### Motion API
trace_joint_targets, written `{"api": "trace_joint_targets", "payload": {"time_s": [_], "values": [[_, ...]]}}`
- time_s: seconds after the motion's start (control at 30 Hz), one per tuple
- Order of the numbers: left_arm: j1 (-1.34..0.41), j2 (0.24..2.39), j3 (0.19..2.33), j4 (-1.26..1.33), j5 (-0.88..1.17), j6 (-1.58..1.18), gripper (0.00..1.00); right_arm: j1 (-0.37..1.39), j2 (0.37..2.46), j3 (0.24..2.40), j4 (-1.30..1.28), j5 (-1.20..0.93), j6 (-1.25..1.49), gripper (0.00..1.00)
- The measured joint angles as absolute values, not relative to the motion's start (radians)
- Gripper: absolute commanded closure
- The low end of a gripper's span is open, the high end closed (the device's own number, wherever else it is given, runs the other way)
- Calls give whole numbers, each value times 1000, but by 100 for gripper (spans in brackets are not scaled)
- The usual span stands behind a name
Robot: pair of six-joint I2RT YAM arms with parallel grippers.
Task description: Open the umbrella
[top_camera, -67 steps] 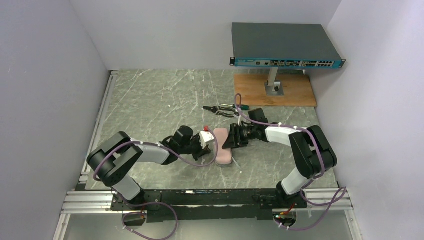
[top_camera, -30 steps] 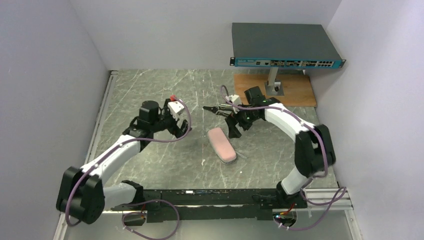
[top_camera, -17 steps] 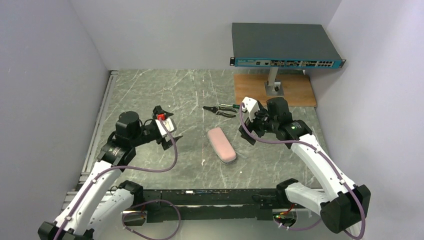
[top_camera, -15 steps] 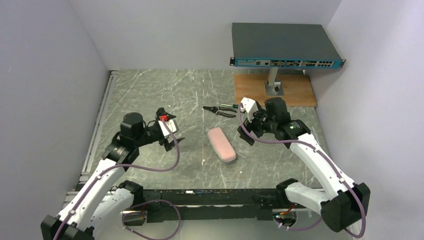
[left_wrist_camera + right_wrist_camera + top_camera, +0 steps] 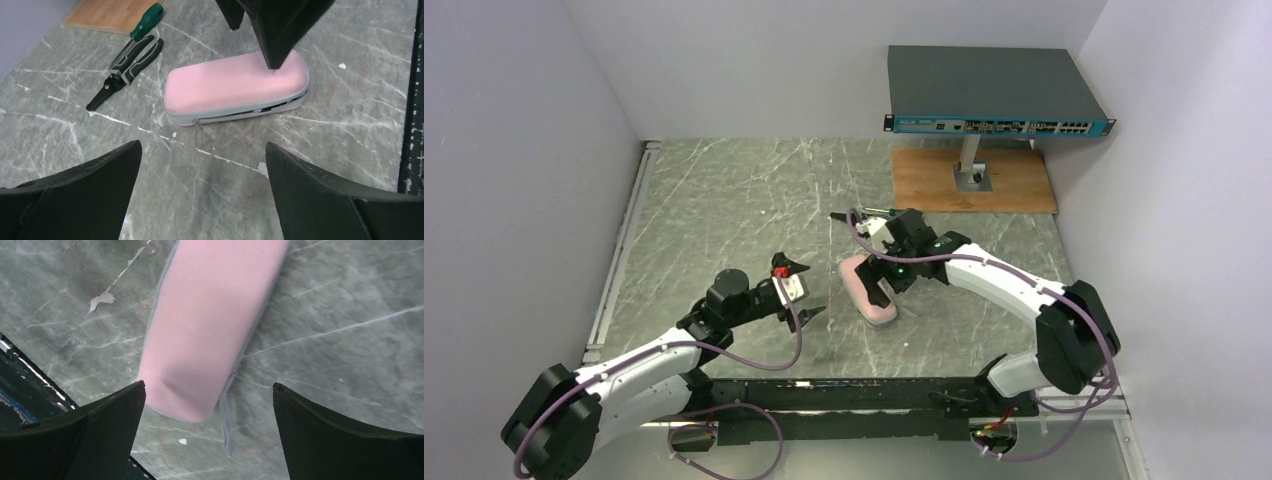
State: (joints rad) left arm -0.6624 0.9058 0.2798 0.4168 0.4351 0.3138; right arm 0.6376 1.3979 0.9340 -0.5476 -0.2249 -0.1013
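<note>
Two claws gaped wide, empty: right claw poised over pink zipped umbrella at frame centre on counter, left claw lower-left, apart. Risk (likely): smooth case squirting sideways if pinched off-centre.

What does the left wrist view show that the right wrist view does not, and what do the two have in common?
Only the left wrist view shows the pliers, the green-handled screwdriver beside them, a corner of the wooden board, and the open right tool over the pink zippered case. Only the right wrist view shows a grey strap or zip pull lying on the table by the case's near end. Both show the case lying flat on the marbled table, not gripped.
</note>
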Motion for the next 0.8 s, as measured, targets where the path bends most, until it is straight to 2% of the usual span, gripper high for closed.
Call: {"api": "trace_joint_targets", "payload": {"time_s": [0.27,0.43,0.57,0.63,0.8], "values": [[-689,990,147,618,340,298,0,692,1504,949,-529,-260,14,4],[-691,1040,128,686,314,273,5,694,1550,942,-506,-262,18,19],[-692,1104,128,755,324,271,10,695,1546,916,-479,-259,-43,40],[-694,1145,128,791,338,274,17,695,1527,891,-455,-263,-96,46],[-724,1258,128,891,348,303,42,696,1453,812,-429,-289,-241,57]]}}
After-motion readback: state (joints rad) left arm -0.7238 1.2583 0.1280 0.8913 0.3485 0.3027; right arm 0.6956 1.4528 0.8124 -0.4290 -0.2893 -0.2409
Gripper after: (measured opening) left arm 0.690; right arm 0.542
